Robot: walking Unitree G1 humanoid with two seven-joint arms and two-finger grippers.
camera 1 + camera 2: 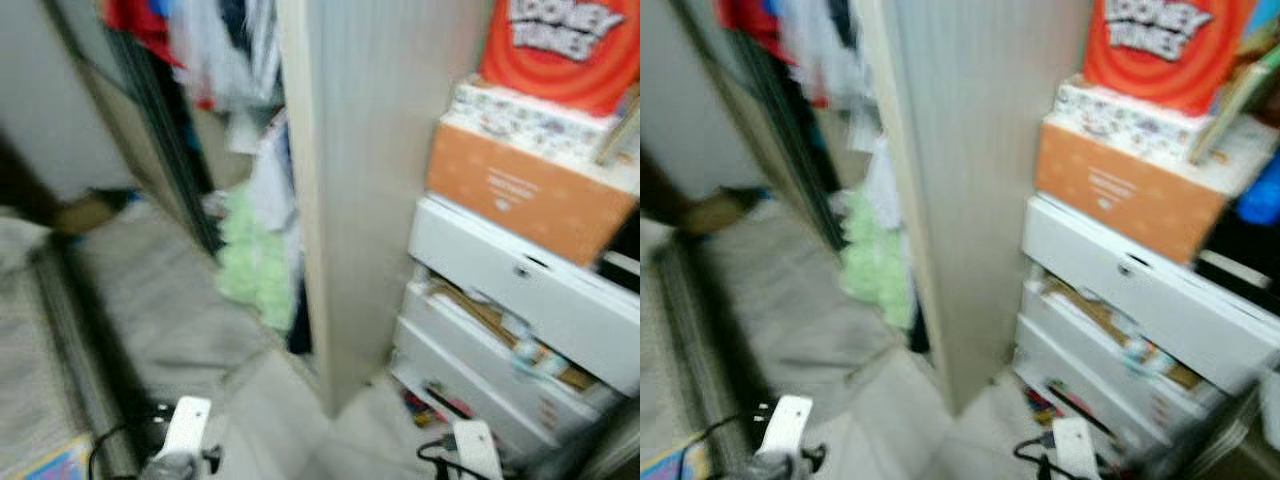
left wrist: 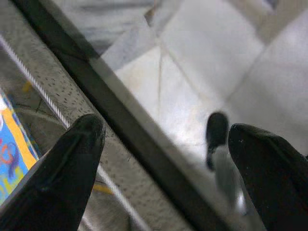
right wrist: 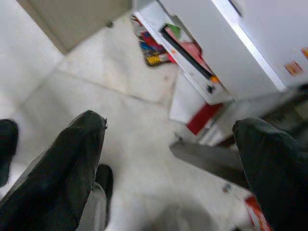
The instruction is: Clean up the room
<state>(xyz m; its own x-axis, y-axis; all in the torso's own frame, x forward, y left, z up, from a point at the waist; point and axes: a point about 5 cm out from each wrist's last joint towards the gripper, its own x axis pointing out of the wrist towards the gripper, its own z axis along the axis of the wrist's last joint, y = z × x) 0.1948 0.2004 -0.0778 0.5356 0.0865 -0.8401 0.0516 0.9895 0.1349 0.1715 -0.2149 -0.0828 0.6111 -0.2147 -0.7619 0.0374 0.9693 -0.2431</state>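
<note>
Head views blurred. Tall pale wood panel (image 1: pixel 375 190) stands upright at centre, reaching down to the light tiled floor (image 1: pixel 265 405).

Left of the panel: open closet with hanging clothes (image 1: pixel 205 45), red and white, and a pale green garment (image 1: pixel 255 260) hanging low beside the panel's front edge. A dark sliding track (image 1: pixel 165 150) runs along the closet opening. At the far left, a grey mattress lies on a raised bed frame, with a colourful printed item (image 2: pixel 12 144) at its near corner.

Right of the panel: white drawer unit (image 1: pixel 520 320), its middle drawer pulled out and stuffed with brown and mixed clutter (image 1: pixel 500 325). On top of the unit sits an orange cardboard box (image 1: pixel 525 195); on that, a flat patterned white box (image 1: pixel 525 120); above that, a red Looney Tunes box (image 1: pixel 565 45).

Small coloured bits of litter (image 3: pixel 154 48) lie on the floor at the foot of the drawer unit, beside the bottom drawer's edge.

Left claw (image 2: pixel 163 144): fingers spread, holding nothing, hanging over the mattress's edge and a dark strip at the tile border.

Right claw (image 3: pixel 168 144): fingers spread, holding nothing, hanging over bare tile near the drawer unit's base
</note>
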